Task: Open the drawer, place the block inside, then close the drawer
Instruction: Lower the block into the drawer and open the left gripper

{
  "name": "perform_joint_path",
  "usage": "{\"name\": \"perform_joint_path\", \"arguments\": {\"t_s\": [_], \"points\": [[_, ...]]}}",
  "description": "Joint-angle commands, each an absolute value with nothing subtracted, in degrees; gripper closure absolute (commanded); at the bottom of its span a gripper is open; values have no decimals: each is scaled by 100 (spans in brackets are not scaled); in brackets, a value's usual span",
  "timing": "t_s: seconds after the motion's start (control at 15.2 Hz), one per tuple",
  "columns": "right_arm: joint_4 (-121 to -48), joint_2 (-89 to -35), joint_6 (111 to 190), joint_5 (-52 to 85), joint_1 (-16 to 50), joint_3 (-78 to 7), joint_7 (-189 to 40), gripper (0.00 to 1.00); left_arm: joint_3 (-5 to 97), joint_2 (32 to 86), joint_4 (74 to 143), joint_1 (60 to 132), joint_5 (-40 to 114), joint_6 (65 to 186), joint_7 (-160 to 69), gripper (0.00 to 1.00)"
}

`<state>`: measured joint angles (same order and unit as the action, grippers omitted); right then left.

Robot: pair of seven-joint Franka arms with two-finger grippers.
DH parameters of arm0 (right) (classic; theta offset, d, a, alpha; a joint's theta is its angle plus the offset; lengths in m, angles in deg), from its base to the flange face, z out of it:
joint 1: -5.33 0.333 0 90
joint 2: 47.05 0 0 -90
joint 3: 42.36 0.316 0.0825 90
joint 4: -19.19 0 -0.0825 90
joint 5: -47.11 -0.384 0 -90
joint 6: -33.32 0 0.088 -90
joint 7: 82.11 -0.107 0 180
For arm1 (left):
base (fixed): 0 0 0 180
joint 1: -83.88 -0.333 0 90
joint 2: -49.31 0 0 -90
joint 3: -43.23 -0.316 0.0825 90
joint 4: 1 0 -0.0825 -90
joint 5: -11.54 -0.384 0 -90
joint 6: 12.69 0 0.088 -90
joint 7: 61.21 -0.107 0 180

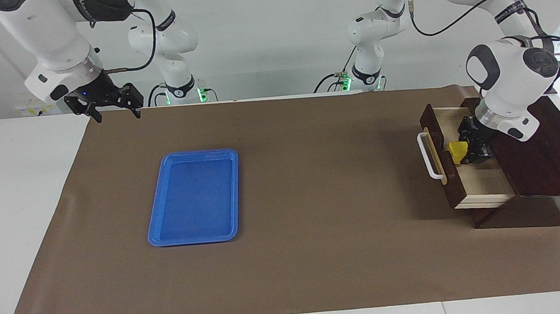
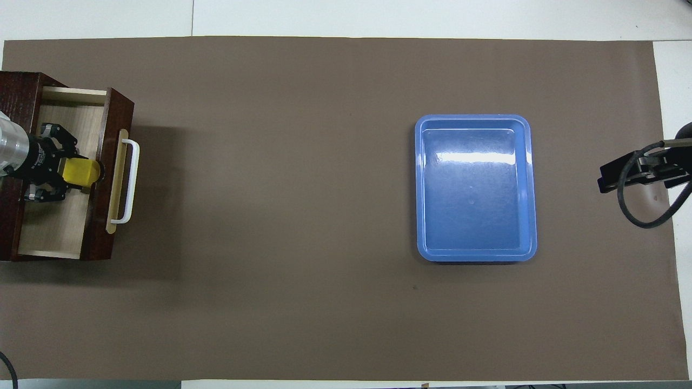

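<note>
The drawer point(image 1: 437, 131) stands pulled open from its dark wooden box point(image 1: 546, 158) at the left arm's end of the table, white bar handle point(image 1: 428, 156) facing the table's middle. Its pale interior point(image 1: 484, 182) shows. My left gripper point(image 1: 463, 155) reaches down into the drawer, shut on the yellow block point(image 1: 456, 150), low inside and close to the drawer front. In the overhead view the block point(image 2: 81, 170) sits between the left gripper's fingers point(image 2: 89, 173), inside the drawer point(image 2: 54, 227). My right gripper point(image 1: 115, 112) waits open and empty over the mat's edge at the right arm's end, also seen from overhead point(image 2: 638, 173).
A blue plastic tray point(image 1: 189, 156) lies empty on the brown mat toward the right arm's end, also seen from overhead point(image 2: 473, 118). The brown mat point(image 1: 312, 199) covers most of the white table.
</note>
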<state>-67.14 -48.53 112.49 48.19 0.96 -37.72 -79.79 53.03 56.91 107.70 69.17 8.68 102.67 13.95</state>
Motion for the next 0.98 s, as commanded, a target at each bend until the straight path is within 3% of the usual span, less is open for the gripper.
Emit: {"name": "perform_joint_path", "arguments": {"t_s": [0.0,0.07,0.13,0.39,0.72,0.92], "points": [[-6668,-4828,11216,4764,-20,-3709,-8053,0,5360,5529,11062,6797,890,10491,1306,98],[-6703,-4793,11207,4764,-20,-3709,-8061,0,5360,5529,11062,6797,890,10491,1306,56],[-6781,-4715,11198,4773,-12,-3709,-8070,0,5360,5529,11053,6797,890,10491,1306,1],[-6905,-4626,11207,4773,-11,-3709,-8114,0,5360,5573,10773,6859,890,10150,1368,0],[-6905,-4626,11224,4782,-3,-3709,-8114,0,5439,5564,9579,6903,1056,8911,1368,0],[-6896,-4617,11216,4790,41,-3718,-8106,0,5430,5520,9357,7314,1251,8549,1726,0]]}}
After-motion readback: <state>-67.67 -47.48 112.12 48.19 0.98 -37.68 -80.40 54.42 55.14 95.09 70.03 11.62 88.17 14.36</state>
